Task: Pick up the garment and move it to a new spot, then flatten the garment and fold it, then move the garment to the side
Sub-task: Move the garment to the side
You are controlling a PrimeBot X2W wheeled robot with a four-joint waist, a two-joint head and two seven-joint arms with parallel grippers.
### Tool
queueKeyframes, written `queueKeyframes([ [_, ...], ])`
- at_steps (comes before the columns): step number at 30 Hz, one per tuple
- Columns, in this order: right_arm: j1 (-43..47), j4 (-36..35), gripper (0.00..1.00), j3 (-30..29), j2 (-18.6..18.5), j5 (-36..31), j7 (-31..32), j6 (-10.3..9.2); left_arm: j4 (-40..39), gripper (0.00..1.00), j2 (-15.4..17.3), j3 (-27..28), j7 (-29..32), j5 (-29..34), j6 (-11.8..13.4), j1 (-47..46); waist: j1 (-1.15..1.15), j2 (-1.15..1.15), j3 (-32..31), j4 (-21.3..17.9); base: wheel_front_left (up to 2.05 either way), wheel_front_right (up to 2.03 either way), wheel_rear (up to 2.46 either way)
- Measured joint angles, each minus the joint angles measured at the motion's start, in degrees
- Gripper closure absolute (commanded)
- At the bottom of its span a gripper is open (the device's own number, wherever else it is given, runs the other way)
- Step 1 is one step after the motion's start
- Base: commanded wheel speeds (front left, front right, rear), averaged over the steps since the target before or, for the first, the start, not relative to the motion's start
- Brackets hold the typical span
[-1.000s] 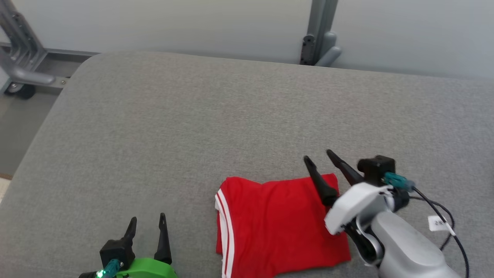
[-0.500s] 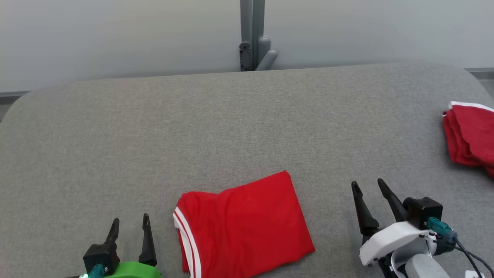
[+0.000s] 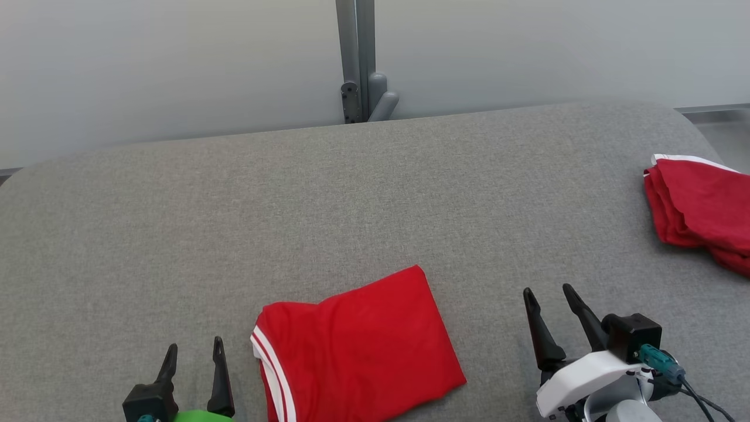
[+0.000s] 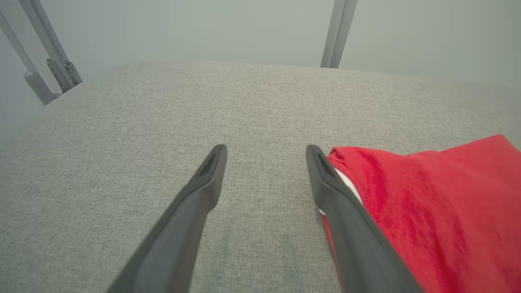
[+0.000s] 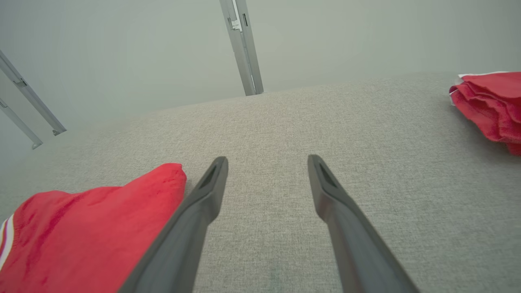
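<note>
1. The folded red garment [image 3: 357, 346] is lying flat on the grey fabric-topped desk [image 3: 293, 205], near the front edge and about in the middle between the two arms. The edge with the white stripes [image 3: 266, 375] faces the robot's left.
2. The left gripper [image 3: 194, 343] is sitting low at the front, just beside that striped edge. Its jaws are spread wide with nothing between them. From the left wrist view one finger [image 4: 325, 183] lines up right along the garment's edge, but I can't tell whether it's actually touching.
3. The right gripper [image 3: 548, 289] is off the garment's other side, clear of the cloth and over bare desk. Same deal: jaws wide apart and holding nothing.
4. There's a second bunch of red cloth [image 3: 697, 205] way over at the desk's right edge, kinda rumpled, with a bit of white trim showing.
5. Behind the desk there's a pale wall with a grey metal post [image 3: 354, 58] running up it.
</note>
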Motion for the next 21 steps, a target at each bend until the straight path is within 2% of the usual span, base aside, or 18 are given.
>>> queueKeyframes([
  [6,-0.01,0.20,0.00,0.35,0.04,0.01,0.00,0.00,-0.16,0.00,0.01,0.11,0.00,0.24,-0.01,0.35,0.00,0.00,-0.11,0.37,0.00,0.00,0.00],
  [11,-1.14,1.89,0.00,4.72,0.33,0.49,0.00,0.00,-0.01,0.00,0.01,-0.93,0.00,0.22,-0.22,0.65,0.00,0.00,0.13,1.46,0.00,0.00,0.00],
  [17,-7.19,13.35,0.00,15.78,1.21,6.49,0.32,0.01,1.57,0.00,-0.02,-3.28,0.00,-0.79,-0.67,0.58,0.00,0.00,0.78,4.02,0.00,0.00,0.00],
  [21,-12.17,22.36,0.00,19.23,1.35,9.07,1.21,0.01,2.09,0.00,0.00,-4.56,0.00,-0.82,-0.76,0.49,0.00,0.00,1.14,6.40,0.00,0.00,0.00],
])
